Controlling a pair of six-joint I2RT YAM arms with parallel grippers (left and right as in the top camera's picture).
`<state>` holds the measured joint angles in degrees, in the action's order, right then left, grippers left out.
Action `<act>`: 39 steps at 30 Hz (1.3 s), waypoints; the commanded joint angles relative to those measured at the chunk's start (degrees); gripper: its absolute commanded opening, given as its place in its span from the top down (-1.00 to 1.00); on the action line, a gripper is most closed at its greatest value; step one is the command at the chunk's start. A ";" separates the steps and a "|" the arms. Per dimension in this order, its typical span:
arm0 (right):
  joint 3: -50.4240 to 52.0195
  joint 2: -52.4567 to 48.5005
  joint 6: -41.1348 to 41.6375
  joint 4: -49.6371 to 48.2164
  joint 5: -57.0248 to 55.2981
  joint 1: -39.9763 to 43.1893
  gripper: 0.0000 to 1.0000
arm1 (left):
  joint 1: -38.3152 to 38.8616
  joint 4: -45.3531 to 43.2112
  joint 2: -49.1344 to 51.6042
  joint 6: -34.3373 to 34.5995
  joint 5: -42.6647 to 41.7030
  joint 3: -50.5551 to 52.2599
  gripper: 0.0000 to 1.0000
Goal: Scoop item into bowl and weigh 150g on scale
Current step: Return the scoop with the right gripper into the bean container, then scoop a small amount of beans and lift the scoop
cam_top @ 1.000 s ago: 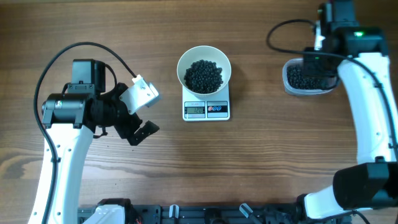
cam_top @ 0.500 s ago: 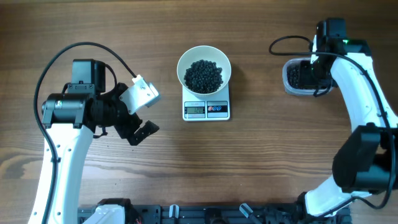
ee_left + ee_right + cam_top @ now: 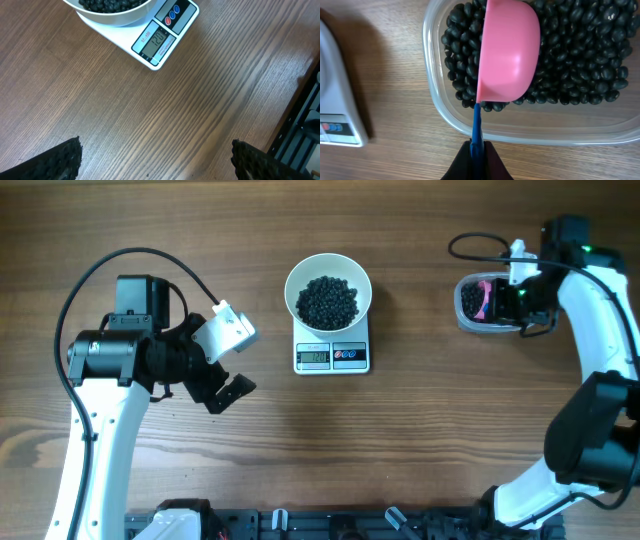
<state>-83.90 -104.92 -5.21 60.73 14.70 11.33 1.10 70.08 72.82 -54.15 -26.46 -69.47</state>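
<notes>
From overhead, I see the white bowl (image 3: 328,272) sitting on the scale (image 3: 332,356) around the middle of the desk (image 3: 420,440), closer to its far edge than to its near one. A heap of black beans (image 3: 328,301) fills the bowl's centre. The scale's display and buttons face the near edge. My left gripper (image 3: 233,361) hangs over bare wood left of the scale, well apart from it, with its jaws spread wide and nothing between them. Toward the far right corner stands a clear tub (image 3: 466,317) with more beans in it. My right gripper (image 3: 508,298) reaches over the tub, and a pink scoop (image 3: 483,297) shows inside it.

The left wrist camera shows both fingertips at the bottom corners of the picture, wide apart, with only wood between them. The scale and the bowl's rim sit at the top, and I cannot read the digits with confidence.

The right wrist camera shows the jaws clenched on the scoop's thin blue handle (image 3: 476,122). The pink cup lies over the beans inside the tub, left of its middle. A corner of the scale shows at the left edge.
</notes>
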 commanded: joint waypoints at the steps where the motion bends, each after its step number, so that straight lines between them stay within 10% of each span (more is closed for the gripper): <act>1: 0.15 -1.16 -1.46 0.13 9.68 3.43 0.91 | -0.37 -0.04 -0.13 -1.14 -0.94 0.26 -1.00; 16: 3.30 -1.75 -9.05 4.42 30.93 17.35 0.91 | -0.37 -0.04 -0.13 -1.14 -0.94 0.26 -1.00; 29: 3.28 -1.75 -5.90 -2.45 -5.38 2.38 0.91 | -0.37 -0.04 -0.15 -1.14 -0.94 0.26 -1.00; 39: 3.28 -1.75 -12.66 2.43 9.14 3.82 0.92 | -0.37 -0.04 -0.15 -1.14 -0.94 0.26 -1.00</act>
<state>-81.03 -105.75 -16.45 62.63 18.20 13.41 1.10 70.08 72.82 -54.17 -26.46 -69.47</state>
